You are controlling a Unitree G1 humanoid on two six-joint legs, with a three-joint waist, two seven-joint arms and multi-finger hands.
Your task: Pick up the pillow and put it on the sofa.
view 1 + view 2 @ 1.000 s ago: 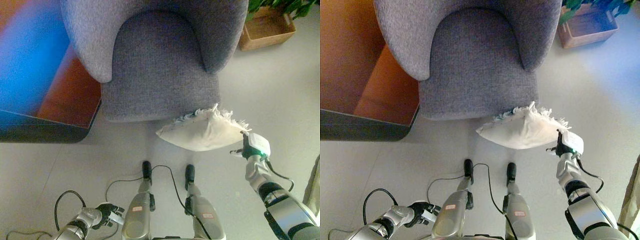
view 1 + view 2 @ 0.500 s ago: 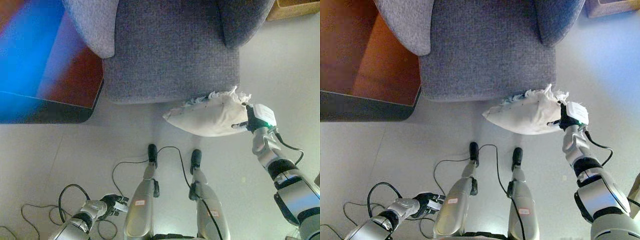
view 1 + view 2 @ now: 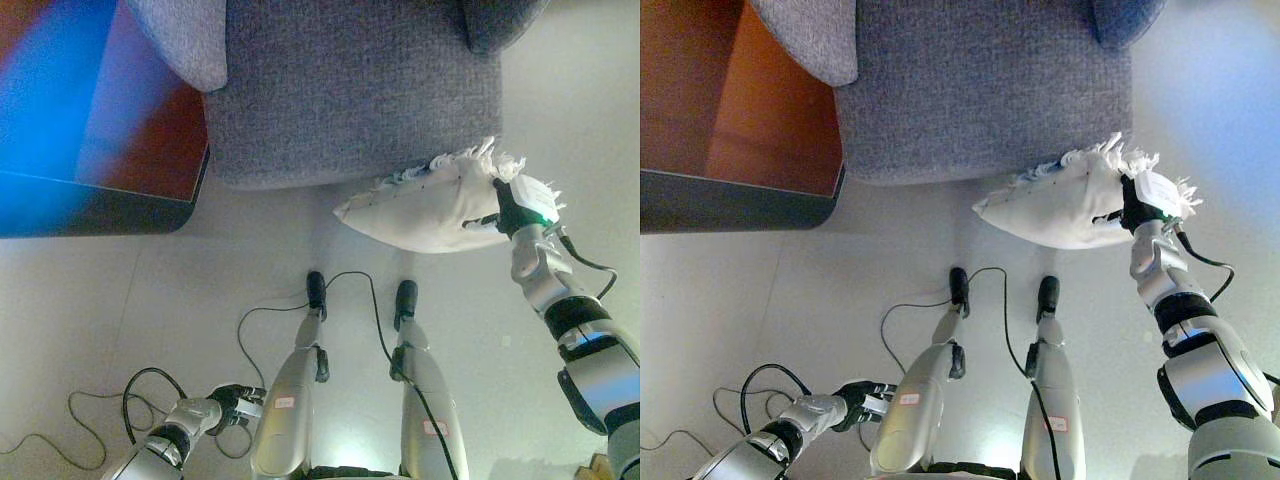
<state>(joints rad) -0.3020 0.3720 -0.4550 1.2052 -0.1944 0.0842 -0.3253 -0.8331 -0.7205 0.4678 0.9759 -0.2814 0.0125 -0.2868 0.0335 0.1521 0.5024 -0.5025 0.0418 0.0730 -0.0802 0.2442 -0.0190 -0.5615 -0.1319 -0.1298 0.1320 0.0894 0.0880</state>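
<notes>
Pillow (image 3: 425, 213), cream, fringed: now near the sofa (image 3: 350, 90), its top edge overlapping the seat's front at 2 o'clock. Right hand (image 3: 510, 210) fingers are open at its right end; body sags, judged soft, light, best held by the edge. Left hand (image 3: 232, 408), 7 o'clock, open, idle.

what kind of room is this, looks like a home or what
Probably a living room or lounge. A grey upholstered sofa stands on a pale smooth floor, with a low reddish-brown table beside it, and the right hand reaches for a white fringed pillow.
</notes>
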